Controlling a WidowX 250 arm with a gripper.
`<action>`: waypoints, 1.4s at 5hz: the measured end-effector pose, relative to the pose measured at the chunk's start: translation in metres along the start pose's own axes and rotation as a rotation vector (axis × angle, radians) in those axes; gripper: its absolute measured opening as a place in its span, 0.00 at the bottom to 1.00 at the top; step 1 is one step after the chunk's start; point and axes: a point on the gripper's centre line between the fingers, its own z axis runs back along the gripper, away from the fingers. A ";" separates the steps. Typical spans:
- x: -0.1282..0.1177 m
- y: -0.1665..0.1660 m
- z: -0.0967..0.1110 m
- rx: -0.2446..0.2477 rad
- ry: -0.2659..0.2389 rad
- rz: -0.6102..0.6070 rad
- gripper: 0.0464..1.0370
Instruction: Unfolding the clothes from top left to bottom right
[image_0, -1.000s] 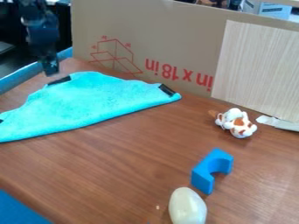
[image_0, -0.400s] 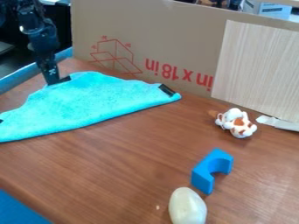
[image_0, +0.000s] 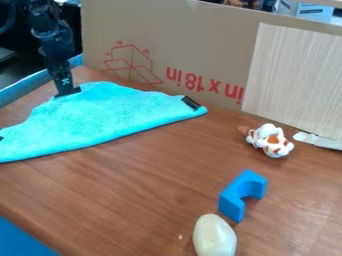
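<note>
My gripper (image_0: 66, 92) hangs down at the upper left, its tip above the black corner patch on the top left edge of the turquoise cloth (image_0: 110, 117). The cloth lies folded over on the left half of the table, roughly a triangle, with its long straight edge running from lower left to upper right. Another black patch (image_0: 191, 103) marks its right corner, and a small dark one sits at the left edge of the view.
A cardboard panel (image_0: 180, 45) stands behind the cloth, with a light wood-grain board (image_0: 294, 80) at its right. On the table's right side are a white-and-brown toy (image_0: 270, 140), a blue arch block (image_0: 242, 195) and a whitish egg-shaped object (image_0: 214, 236).
The gripper has come down a little over the cloth's top left corner patch, then shifted slightly right. The cloth has not visibly moved.
</note>
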 end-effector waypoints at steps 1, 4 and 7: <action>0.006 0.001 0.003 0.013 0.001 -0.004 0.96; 0.013 -0.002 -0.012 0.050 0.056 -0.031 0.92; 0.015 -0.005 -0.016 0.063 0.063 -0.063 0.11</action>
